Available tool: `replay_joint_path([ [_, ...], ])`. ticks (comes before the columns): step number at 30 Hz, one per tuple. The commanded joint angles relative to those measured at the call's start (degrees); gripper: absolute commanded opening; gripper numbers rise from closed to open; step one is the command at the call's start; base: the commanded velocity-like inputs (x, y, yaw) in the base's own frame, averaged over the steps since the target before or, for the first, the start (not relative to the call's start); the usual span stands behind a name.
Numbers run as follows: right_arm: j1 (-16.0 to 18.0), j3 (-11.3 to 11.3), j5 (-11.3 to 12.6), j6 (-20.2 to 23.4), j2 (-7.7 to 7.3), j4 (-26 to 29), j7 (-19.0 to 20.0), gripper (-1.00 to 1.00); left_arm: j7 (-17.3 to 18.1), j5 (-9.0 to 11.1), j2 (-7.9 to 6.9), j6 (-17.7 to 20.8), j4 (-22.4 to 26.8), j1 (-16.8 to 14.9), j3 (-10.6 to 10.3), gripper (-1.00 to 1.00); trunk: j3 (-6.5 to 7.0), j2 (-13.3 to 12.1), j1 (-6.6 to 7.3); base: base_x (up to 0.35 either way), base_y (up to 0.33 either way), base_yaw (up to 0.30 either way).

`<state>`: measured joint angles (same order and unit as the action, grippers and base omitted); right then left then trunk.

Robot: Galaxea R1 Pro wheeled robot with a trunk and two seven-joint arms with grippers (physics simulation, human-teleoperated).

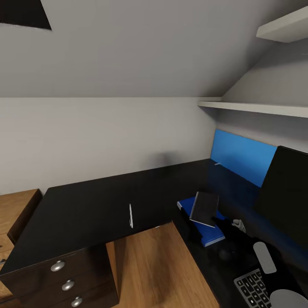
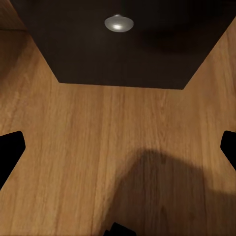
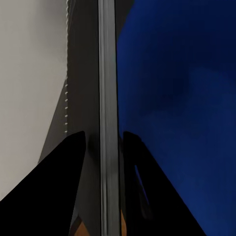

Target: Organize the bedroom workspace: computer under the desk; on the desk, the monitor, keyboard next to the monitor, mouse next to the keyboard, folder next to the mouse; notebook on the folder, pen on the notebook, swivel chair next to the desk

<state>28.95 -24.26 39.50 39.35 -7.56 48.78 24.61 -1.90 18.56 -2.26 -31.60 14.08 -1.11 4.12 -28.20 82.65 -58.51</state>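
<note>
right tool (image 3: 101, 142): clamped on the notebook (image 1: 204, 208), tilted above the folder (image 1: 208, 233)
left tool (image 2: 118, 147): spread wide
pen (image 1: 131, 215): on tabletop (image 1: 94, 205)

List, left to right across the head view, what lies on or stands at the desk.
Drawer knobs → pen → folder with the notebook held over it → monitor.

Pale grey walls (image 1: 98, 137) rise to a sloped ceiling (image 1: 141, 47), with two white shelves (image 1: 256, 108) mounted high at the right. A long blue wall panel (image 1: 241, 156) runs beneath the lower shelf. The floor (image 1: 158, 269) is warm wooden plank, and a light wooden dresser (image 1: 13, 209) stands at the left edge.
</note>
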Motion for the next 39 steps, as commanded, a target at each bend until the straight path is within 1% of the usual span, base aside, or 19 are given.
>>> replay_joint_path([
  [1,0.1,-0.2,0.1,0.4,0.02,0.0,0.2,-1.0,-0.2,-0.3,0.01,-0.1,0.0,0.0,0.2,1.0,-0.06,0.0,0.0,0.0,0.0,0.0],
  [39,0.1,-0.3,0.2,0.5,-0.03,-0.4,0.2,-1.0,-0.4,-0.3,-0.03,-0.1,0.0,0.0,0.2,1.0,-0.06,0.0,0.0,0.0,0.0,0.0],
])
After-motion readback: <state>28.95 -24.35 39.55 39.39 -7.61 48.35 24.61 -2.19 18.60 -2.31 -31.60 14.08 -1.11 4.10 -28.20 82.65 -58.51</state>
